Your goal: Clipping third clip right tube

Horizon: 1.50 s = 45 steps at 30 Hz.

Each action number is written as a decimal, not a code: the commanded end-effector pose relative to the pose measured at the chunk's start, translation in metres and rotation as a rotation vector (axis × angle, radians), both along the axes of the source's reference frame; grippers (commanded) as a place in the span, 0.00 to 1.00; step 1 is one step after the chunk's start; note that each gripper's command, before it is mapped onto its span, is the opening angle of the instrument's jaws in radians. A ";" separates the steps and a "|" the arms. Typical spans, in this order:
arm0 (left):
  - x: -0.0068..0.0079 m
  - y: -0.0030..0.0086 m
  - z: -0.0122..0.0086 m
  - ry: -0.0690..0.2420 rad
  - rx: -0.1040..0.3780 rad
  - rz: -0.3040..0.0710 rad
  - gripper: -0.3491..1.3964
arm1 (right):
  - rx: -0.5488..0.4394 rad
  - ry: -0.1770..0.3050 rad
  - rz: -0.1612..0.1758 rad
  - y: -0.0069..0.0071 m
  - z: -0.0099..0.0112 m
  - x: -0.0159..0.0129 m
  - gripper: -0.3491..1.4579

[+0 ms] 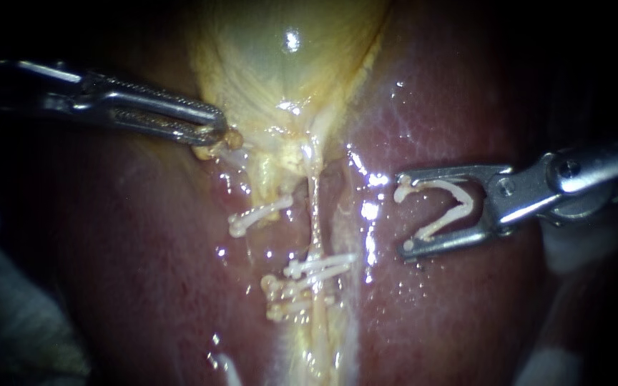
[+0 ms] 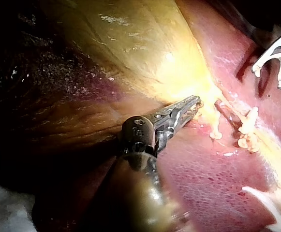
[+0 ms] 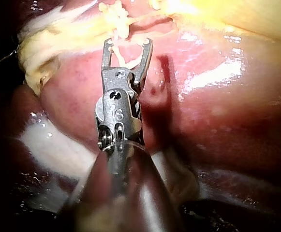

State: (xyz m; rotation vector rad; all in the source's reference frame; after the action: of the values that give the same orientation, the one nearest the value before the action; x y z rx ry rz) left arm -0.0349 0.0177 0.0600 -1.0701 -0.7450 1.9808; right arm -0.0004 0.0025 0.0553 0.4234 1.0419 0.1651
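The left instrument [image 1: 212, 132] has its jaws clenched on the lower edge of the pale yellow gallbladder [image 1: 280, 64]. The right instrument [image 1: 403, 213] grasps an open white V-shaped clip [image 1: 466, 204] between its spread jaws, over the dark red liver [image 1: 466, 307]. It stands apart from the thin pale right tube [image 1: 315, 214], which bears two closed white clips [image 1: 320, 268].

Our left instrument [image 1: 212, 132]: bright silver steel. Long narrow jaws, each slotted down its length, with fine-toothed edges. One round pivot screw at the wrist. Shaft behind it dark and dull.

Our right instrument [image 1: 403, 213]: grey steel. Shorter flat jaws with small hooked tips. Two round pins on the hinge block, stamped marks on the clevis. Shaft smooth, glossy, rounded.
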 end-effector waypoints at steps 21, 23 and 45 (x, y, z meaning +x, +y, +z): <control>0.0055 0.0022 -0.0052 0.027 -0.008 -0.044 0.00 | 0.173 -0.011 0.007 -0.0002 0.0039 0.0046 0.46; 0.0054 0.0022 -0.0053 0.027 -0.008 -0.045 0.00 | 0.201 -0.026 0.022 -0.0006 0.0054 0.0056 0.47; 0.0053 0.0021 -0.0054 0.026 -0.007 -0.044 0.00 | 0.569 0.171 0.157 -0.0012 0.0106 0.0143 0.47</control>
State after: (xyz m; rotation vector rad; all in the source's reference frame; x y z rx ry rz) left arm -0.0296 0.0197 0.0546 -1.0538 -0.6956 1.9578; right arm 0.0140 0.0013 0.0659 0.8908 1.2064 0.5831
